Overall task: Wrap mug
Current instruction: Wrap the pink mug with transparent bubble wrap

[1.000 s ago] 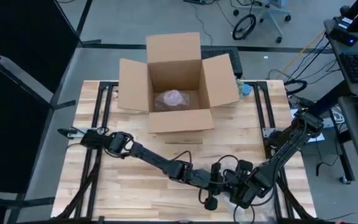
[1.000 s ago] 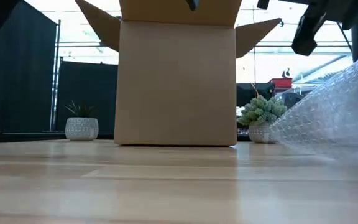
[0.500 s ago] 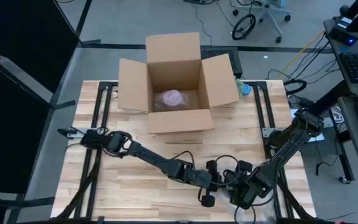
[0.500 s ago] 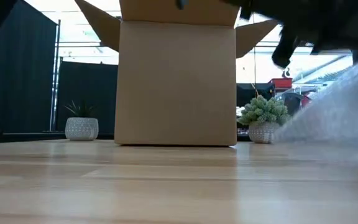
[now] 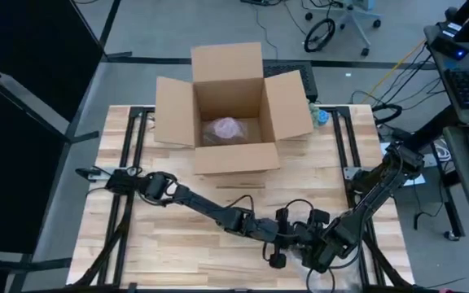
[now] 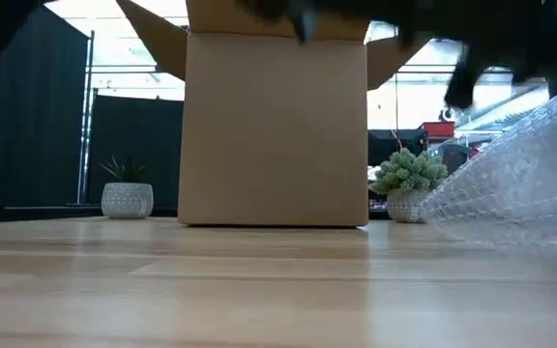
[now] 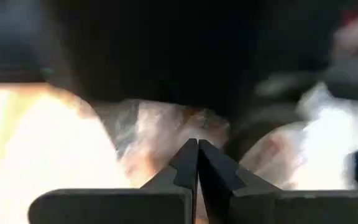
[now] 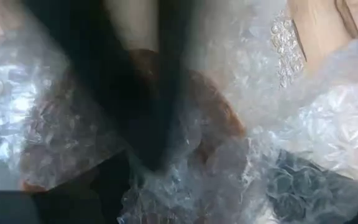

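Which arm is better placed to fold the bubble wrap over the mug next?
Probably the right gripper: its camera looks straight onto the brown mug under the bubble wrap. The left gripper is shut.

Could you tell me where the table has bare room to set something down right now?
Bare wood lies at the table's near-left corner, below the left arm, and beside the cardboard box's left flap. Crowded: the near-right edge, where the left gripper and right gripper meet over the bubble wrap.
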`<state>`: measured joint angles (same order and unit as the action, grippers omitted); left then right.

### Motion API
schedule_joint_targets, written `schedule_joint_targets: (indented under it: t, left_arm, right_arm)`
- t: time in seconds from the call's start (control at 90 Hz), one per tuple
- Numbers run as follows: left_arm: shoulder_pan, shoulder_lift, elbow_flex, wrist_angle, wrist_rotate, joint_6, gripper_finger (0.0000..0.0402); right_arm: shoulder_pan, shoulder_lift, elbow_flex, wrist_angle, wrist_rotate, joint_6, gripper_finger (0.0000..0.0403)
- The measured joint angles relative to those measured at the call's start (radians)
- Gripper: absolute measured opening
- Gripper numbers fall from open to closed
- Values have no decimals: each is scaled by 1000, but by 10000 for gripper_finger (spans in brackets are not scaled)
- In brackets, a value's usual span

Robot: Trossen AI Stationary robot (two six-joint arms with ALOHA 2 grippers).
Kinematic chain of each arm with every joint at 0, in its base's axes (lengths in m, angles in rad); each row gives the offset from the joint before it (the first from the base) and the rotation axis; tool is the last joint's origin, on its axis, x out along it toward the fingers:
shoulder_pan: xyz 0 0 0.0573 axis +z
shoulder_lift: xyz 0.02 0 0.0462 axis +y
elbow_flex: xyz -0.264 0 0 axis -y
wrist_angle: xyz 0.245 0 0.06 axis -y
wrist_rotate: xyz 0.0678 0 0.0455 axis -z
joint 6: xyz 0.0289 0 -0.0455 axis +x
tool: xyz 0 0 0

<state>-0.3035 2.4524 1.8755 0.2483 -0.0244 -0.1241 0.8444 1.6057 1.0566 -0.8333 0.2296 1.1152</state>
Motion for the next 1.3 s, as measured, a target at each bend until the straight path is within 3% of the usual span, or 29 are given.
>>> schedule_joint_targets:
  t: [0.367,0.622,0.756,0.989,1.3]
  left_arm:
    - [6,5,1,-15,23,37,0]
    - [7,6,1,-20,16,36,0]
    - [7,6,1,-19,15,35,0]
    - [3,7,0,-20,14,35,0]
    - [-1,8,0,-13,15,34,0]
  right_arm:
    - [-3,2,109,-69,-4,-25,274]
    - [-5,0,294,-296,34,-15,274]
    - [-5,0,323,-372,39,89,274]
    - [10,1,203,-364,39,314,274]
    - [9,0,-68,-17,-21,381,274]
